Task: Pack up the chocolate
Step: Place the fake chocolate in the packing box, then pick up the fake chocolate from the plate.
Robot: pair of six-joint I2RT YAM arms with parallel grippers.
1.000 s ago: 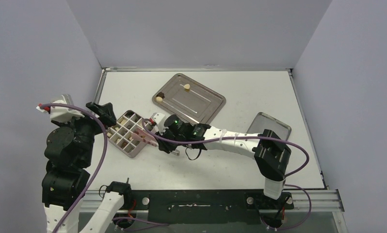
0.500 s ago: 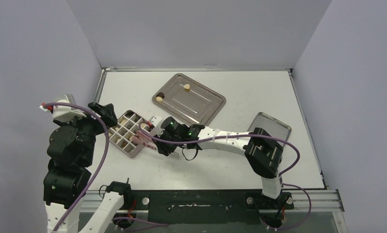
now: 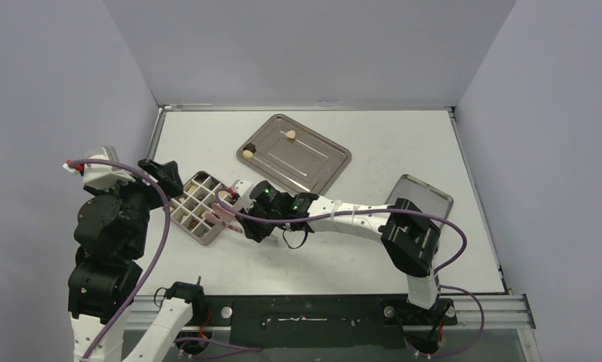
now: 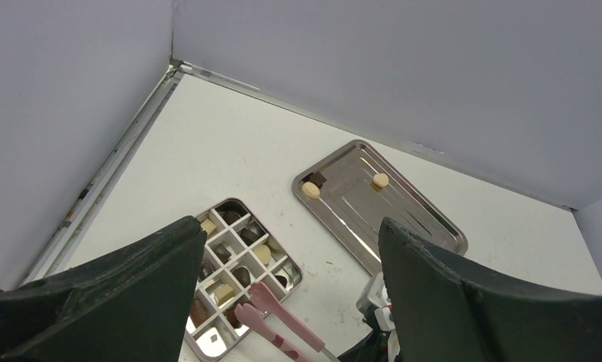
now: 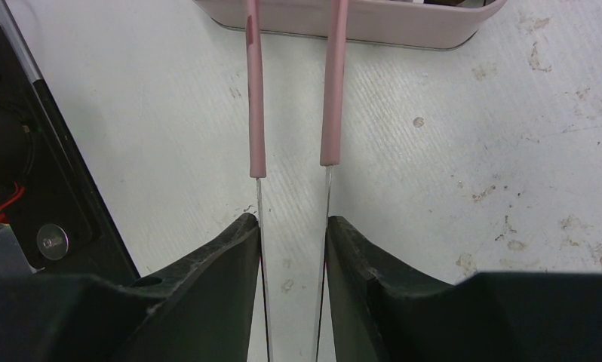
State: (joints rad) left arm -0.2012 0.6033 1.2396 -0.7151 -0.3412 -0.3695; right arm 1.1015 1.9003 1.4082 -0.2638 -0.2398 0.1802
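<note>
Right end effector [image 5: 292, 230] — pinching the pink tongs [image 5: 255, 98] — has slid left, tips still over the divided box [image 3: 192, 197]

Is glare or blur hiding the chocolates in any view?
Top external: even light, sharp; the steel tray only mildly shiny, its chocolates clear. Left wrist: dark fingers mask the lower corners, yet the divided box reads well. Right wrist: tongs sharp, box cropped at the top edge, contents unseen.

A white counter [image 3: 373, 260], scuffed and speckled in places, sits under soft, even light. A plain, pale grey-lavender back wall [image 3: 305, 45], left wall [image 3: 49, 83] and right wall [image 3: 554, 113] enclose it. A metal rail [image 3: 483, 308] runs along its near edge.
</note>
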